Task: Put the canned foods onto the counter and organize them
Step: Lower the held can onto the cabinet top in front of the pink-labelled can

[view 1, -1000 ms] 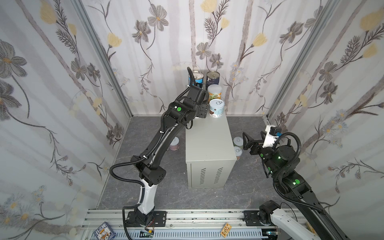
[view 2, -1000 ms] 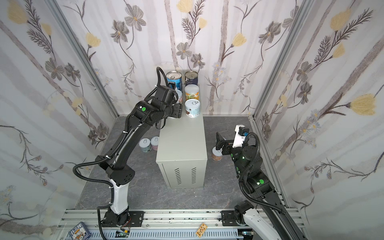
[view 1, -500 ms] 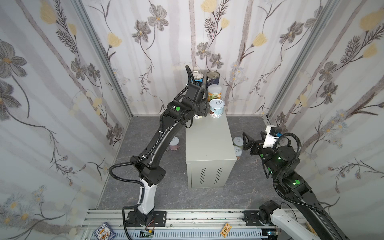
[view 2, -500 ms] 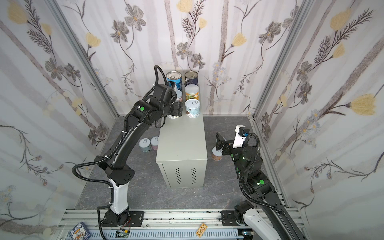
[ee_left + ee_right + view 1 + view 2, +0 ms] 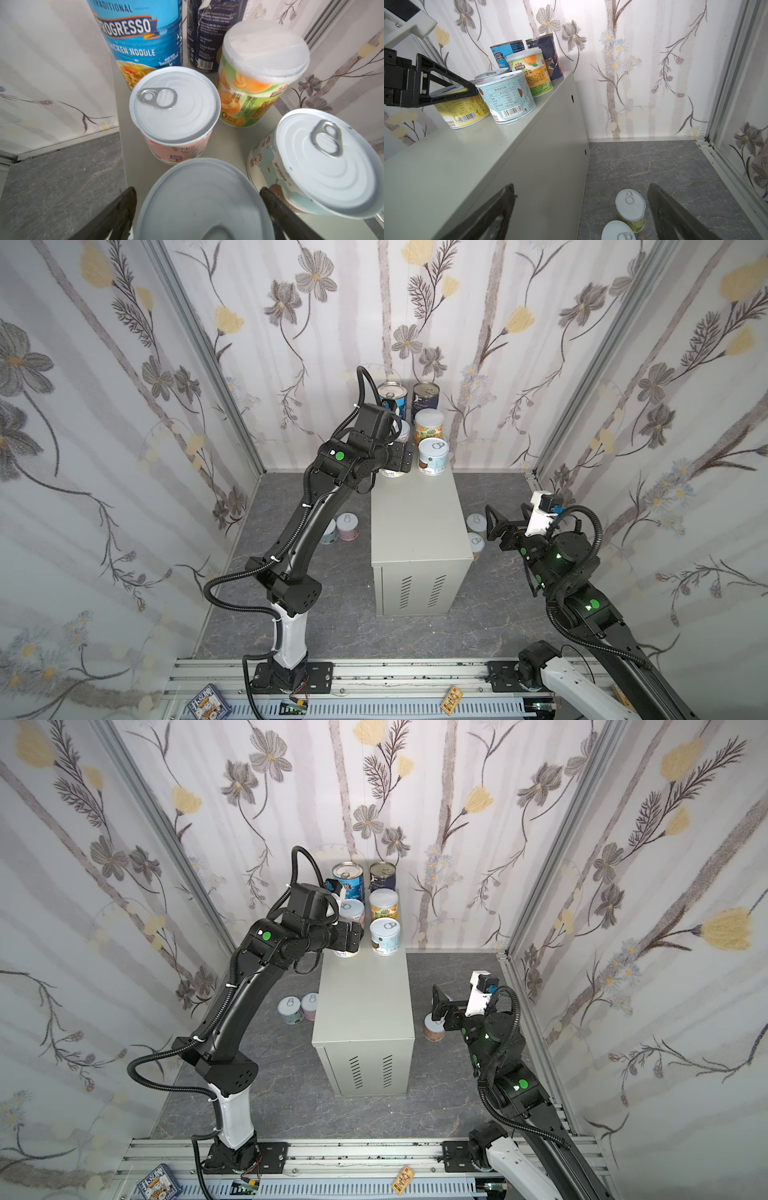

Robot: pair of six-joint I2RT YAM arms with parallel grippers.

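Observation:
The counter carries several canned foods at its far end: a blue Progresso can, a navy can, a peach-label can, a pink can, a teal can and a yellow can. My left gripper is open around the yellow can's lid, with a gap at each finger. Beside the counter's right wall my right gripper hangs open and empty, above two floor cans.
Two more cans stand on the dark floor left of the counter. Flowered walls close in on three sides. A card box and a wooden tag lie on the front rail.
My left gripper has opened off the yellow can, which now stands free on the counter beside the teal can. The right arm has barely moved.

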